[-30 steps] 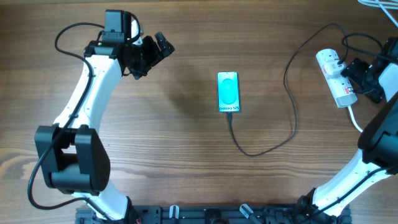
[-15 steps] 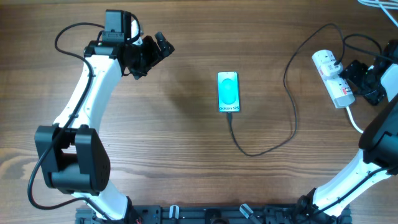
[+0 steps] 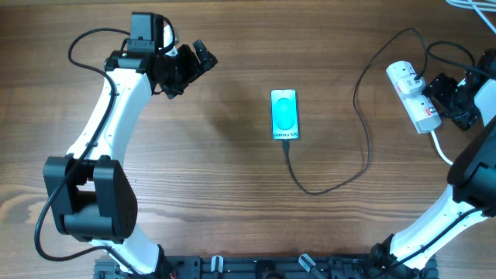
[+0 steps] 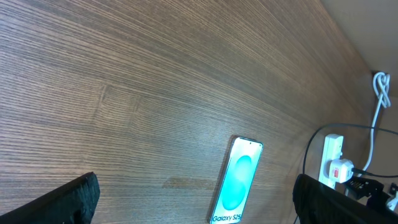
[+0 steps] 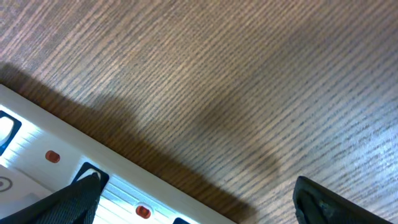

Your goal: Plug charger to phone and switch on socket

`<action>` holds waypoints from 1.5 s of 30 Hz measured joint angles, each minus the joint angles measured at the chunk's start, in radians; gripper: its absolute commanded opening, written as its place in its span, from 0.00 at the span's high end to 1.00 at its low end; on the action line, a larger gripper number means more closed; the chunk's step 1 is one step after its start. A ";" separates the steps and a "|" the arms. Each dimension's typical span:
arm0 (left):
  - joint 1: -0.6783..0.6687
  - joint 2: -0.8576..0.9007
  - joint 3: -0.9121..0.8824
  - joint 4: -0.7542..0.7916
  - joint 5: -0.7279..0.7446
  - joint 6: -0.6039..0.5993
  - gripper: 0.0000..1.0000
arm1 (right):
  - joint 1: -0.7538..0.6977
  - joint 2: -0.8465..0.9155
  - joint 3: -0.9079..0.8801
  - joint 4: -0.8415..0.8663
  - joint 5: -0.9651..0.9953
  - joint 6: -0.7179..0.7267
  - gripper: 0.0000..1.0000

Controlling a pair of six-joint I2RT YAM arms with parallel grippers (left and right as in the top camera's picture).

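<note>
Shifted slightly up-left, the white elongated plastic power strip (image 3: 409, 97) lies at the wooden counter's (image 3: 232, 194) right edge beside the spread right gripper (image 3: 439, 99), which should press a small red switch (image 5: 143, 211) squarely without shoving the strip.

The table (image 3: 232, 194) is matt grained wood, the socket (image 3: 419, 109) smooth white plastic, the phone (image 3: 284, 114) glossy-screened

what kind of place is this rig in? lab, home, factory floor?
Probably a lab test bench: a wood-grain table with left arm and right arm mounted at one edge, and a phone, charger and socket laid out.
</note>
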 measured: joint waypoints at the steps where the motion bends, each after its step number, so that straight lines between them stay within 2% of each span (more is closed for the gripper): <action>1: 0.000 0.000 0.000 0.000 0.000 0.000 0.00 | 0.000 0.002 0.000 0.005 -0.002 -0.003 0.00; 7: 0.000 0.000 0.000 0.000 0.000 0.000 0.00 | -0.002 0.002 0.000 0.031 -0.070 -0.017 0.00; 11: 0.000 0.000 0.000 0.000 0.000 0.000 0.00 | -0.044 0.003 0.000 0.023 -0.176 -0.031 0.00; 16: 0.000 0.000 0.000 0.000 0.000 0.000 0.00 | -0.085 0.003 0.000 0.013 -0.212 -0.035 0.00; 34: 0.000 0.000 0.000 0.000 0.000 0.000 0.00 | -0.008 0.003 0.000 0.017 -0.093 -0.076 0.00; 45: 0.000 0.000 0.000 0.000 0.000 0.000 0.00 | -0.007 0.003 0.000 0.026 -0.087 -0.076 0.01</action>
